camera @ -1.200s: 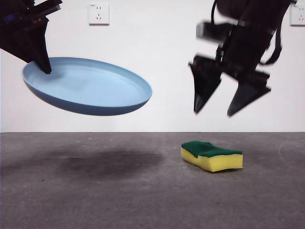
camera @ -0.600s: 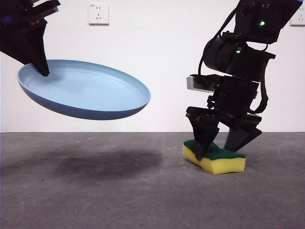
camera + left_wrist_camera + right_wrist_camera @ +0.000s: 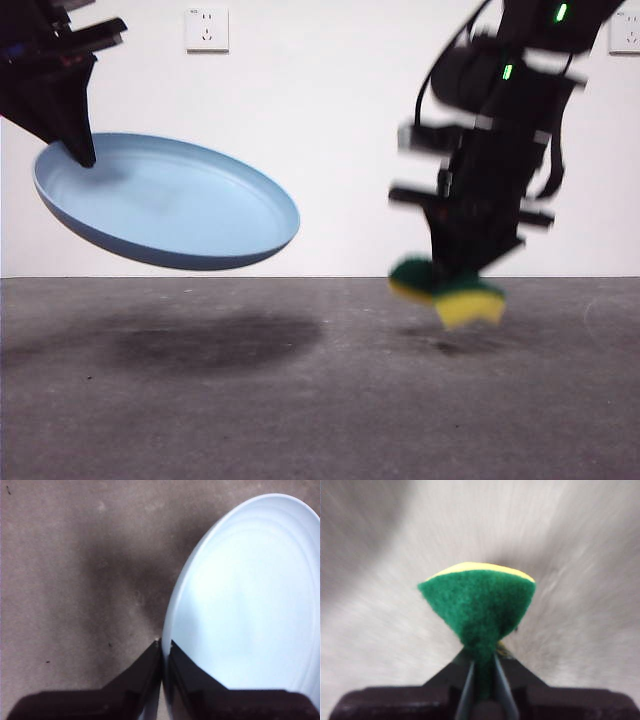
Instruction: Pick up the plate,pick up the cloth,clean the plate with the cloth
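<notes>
The light-blue plate [image 3: 170, 205] hangs tilted in the air at the left, well above the table. My left gripper [image 3: 80, 150] is shut on its left rim; the left wrist view shows the jaws pinching the plate [image 3: 245, 600] at its edge [image 3: 164, 645]. At the right, my right gripper [image 3: 455, 275] is shut on the cloth, a yellow and green sponge [image 3: 450, 290], squeezed and lifted a little off the table. The right wrist view shows the sponge [image 3: 477, 600] with its green side facing the camera, pinched between the jaws [image 3: 482, 667]. That arm is blurred.
The grey table [image 3: 300, 400] runs across the front, with the plate's shadow [image 3: 210, 340] under the plate. A white wall with a socket [image 3: 207, 28] stands behind.
My right gripper came down over the sponge, shut on it and has lifted it off the table. The plate has shifted slightly left and lower in the left gripper.
</notes>
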Motion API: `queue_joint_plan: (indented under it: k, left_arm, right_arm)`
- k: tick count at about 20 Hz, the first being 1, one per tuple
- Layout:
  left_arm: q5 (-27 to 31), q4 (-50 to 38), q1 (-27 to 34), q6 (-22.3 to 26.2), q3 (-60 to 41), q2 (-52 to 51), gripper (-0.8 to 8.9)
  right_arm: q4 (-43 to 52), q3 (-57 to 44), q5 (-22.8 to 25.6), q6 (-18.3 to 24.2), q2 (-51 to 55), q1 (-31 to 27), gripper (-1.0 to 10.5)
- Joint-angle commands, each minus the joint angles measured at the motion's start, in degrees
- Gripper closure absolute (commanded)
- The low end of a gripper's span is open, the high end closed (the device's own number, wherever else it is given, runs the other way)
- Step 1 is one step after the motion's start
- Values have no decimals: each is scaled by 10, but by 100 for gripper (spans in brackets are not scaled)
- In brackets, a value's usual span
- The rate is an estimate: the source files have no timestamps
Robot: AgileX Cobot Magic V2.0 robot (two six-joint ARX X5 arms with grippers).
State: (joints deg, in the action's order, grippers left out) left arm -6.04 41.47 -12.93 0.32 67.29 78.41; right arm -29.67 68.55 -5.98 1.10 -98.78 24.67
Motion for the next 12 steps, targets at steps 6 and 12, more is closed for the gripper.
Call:
queue_joint_plan:
  k: [6,12]
  left_arm:
    - [-5,-40,-32,-7,-5,58,822]
    - [-77,-63,-91,-34,-5,59,822]
  right_arm:
    - [-22,0,-1,-56,184,54,963]
    - [-21,0,5,-69,211,111,963]
